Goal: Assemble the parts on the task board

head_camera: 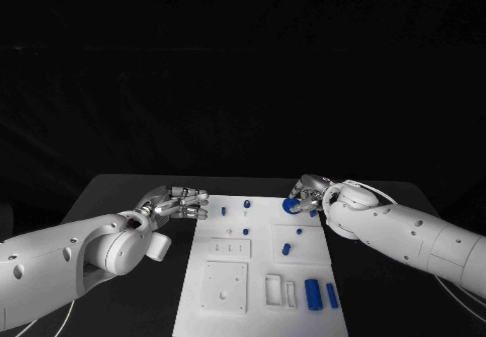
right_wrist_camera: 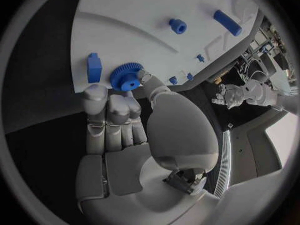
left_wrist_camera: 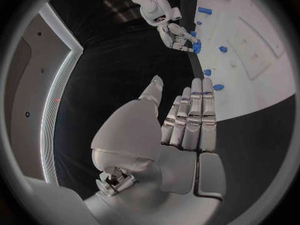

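The white task board (head_camera: 235, 307) lies in the middle of the black table. At its far right corner my right hand (head_camera: 314, 192) pinches a blue gear (head_camera: 291, 206) between thumb and fingers, low over the board. The right wrist view shows the gear (right_wrist_camera: 127, 78) at the fingertips, next to a small blue block (right_wrist_camera: 94, 67). My left hand (head_camera: 178, 202) hovers just off the board's far left edge, fingers straight and side by side, holding nothing; the left wrist view shows the same hand (left_wrist_camera: 189, 121).
Small blue pegs (head_camera: 246, 204) stand near the board's far edge, and a short blue piece (head_camera: 286, 248) lies mid-board. Two blue cylinders (head_camera: 321, 294) lie at the near right beside white slots. A blue nut (right_wrist_camera: 177, 25) and a blue bar (right_wrist_camera: 227, 22) lie further along the board.
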You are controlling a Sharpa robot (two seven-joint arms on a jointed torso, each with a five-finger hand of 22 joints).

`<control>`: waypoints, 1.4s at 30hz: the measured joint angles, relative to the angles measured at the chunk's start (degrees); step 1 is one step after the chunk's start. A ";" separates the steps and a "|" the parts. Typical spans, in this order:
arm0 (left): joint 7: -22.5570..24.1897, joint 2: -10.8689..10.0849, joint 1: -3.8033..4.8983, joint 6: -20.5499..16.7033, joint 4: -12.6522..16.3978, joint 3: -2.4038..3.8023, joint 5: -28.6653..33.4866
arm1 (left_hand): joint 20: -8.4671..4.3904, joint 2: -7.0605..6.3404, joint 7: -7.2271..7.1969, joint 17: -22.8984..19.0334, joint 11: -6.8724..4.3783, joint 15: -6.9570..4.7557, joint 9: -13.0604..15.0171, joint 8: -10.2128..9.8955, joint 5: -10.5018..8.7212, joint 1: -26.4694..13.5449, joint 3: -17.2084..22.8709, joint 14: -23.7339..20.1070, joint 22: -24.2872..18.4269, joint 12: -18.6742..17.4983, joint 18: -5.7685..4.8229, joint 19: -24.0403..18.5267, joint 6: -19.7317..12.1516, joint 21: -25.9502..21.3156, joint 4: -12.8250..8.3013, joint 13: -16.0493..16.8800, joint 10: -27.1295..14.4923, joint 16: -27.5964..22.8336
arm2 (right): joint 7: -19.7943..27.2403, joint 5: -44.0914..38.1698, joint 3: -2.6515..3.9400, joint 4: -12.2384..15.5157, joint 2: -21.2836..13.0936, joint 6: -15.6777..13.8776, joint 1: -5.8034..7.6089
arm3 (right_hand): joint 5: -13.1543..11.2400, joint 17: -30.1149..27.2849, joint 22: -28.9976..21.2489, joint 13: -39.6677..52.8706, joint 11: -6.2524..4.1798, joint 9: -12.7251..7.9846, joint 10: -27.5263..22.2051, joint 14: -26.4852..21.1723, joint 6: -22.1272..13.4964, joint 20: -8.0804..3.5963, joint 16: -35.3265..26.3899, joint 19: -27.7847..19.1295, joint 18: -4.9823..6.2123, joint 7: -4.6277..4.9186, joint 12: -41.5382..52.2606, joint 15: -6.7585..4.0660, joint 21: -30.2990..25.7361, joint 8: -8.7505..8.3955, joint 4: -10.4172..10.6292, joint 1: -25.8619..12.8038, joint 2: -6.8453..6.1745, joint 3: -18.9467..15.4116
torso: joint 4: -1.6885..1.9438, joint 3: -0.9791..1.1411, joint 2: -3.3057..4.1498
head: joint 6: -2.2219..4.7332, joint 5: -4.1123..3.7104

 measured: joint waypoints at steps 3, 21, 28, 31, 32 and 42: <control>0.00 0.00 0.00 0.04 -0.06 -0.01 0.00 | 0.00 0.00 0.00 0.00 0.00 0.00 0.00 0.00 0.00 0.00 0.00 0.00 0.00 0.00 0.00 0.00 0.00 0.00 0.00 0.00 0.00 0.00 | 0.01 -0.02 -0.09 -0.42 0.01 0.06 -0.25 | 0.00 0.13 0.44 0.03 0.00 -0.15 0.00 0.00 0.00 0.00 0.00 0.00 0.00 0.00 0.00 0.00 -0.30 -0.02 -0.28 -0.24 0.23 0.72 | 0.00 0.00 -0.01 | -0.02 -0.02; -0.16 0.31 -0.01 0.47 -0.49 -0.04 -0.02 | 0.00 0.00 -0.15 0.00 0.00 0.00 0.00 0.00 0.00 0.00 0.00 0.00 -0.07 0.00 0.00 0.00 -0.15 0.00 0.00 0.00 0.00 0.00 | 0.45 -0.55 0.03 -1.56 0.18 0.04 -0.07 | -0.67 0.46 2.16 -0.01 0.02 -0.12 -0.02 0.20 -0.58 0.00 0.00 0.00 -0.39 0.38 -0.30 0.21 -1.40 -0.14 -2.22 -0.23 0.22 3.01 | -0.01 0.00 0.02 | 0.21 -0.15; -0.26 0.28 -0.01 0.61 -0.54 -0.05 -0.04 | 0.00 0.00 -0.15 0.00 0.00 0.00 0.00 0.00 0.00 0.00 0.00 0.00 -0.12 0.00 0.00 0.00 -0.15 0.00 0.00 0.00 0.00 0.00 | 0.59 -0.68 0.03 -1.60 0.17 0.12 -0.06 | -0.43 0.46 2.54 -0.22 0.02 -0.12 -0.02 0.20 -0.64 0.00 0.00 0.00 -0.44 0.25 -0.34 0.21 -1.48 -0.15 -2.85 -0.24 0.22 3.64 | 0.02 -0.02 0.02 | 0.05 -0.08; -0.31 0.24 -0.01 0.64 -0.55 -0.06 -0.05 | 0.00 0.00 -0.15 0.00 0.00 0.00 0.00 0.00 0.00 0.00 0.00 0.00 -0.13 0.00 0.00 0.00 -0.15 0.00 0.00 0.00 0.00 0.00 | 0.59 -0.86 0.03 -1.37 0.10 0.19 -0.08 | 1.05 0.46 2.79 -0.34 0.02 -0.16 -0.02 0.20 -0.49 0.00 -0.13 0.00 -0.50 0.10 -0.72 0.21 -1.92 -0.20 -3.57 -0.24 0.22 4.36 | 0.03 -0.03 0.00 | 0.02 -0.09; -0.32 0.24 -0.01 0.65 -0.55 -0.06 -0.05 | 0.00 0.00 -0.15 0.00 0.00 0.00 0.00 0.00 0.00 0.00 0.00 0.00 -0.12 0.00 0.00 0.00 -0.15 0.00 0.00 0.00 0.00 0.00 | 0.59 -0.96 0.03 -1.29 0.08 0.23 -0.09 | 1.12 0.45 2.90 -0.43 0.02 -0.16 -0.02 0.20 -0.49 0.00 -0.24 0.00 -0.51 0.10 -0.72 0.21 -2.09 -0.33 -3.73 -0.26 0.20 4.52 | 0.03 -0.03 -0.01 | 0.01 -0.09; -0.42 0.16 -0.01 0.71 -0.55 -0.06 -0.09 | 0.00 0.00 -0.14 0.00 0.00 0.00 0.00 0.00 0.00 0.00 0.00 0.00 -0.12 0.00 0.00 0.00 -0.14 0.00 0.00 0.00 0.00 0.00 | 0.12 -2.79 0.05 -0.50 0.06 1.00 -0.09 | 2.40 0.75 3.99 -0.63 -0.09 -0.14 -0.32 0.20 0.21 0.00 -0.24 0.00 -0.80 0.00 -0.96 0.21 -2.58 -0.11 -7.02 -0.66 -0.20 7.96 | 0.01 -0.08 -0.02 | -0.05 -0.10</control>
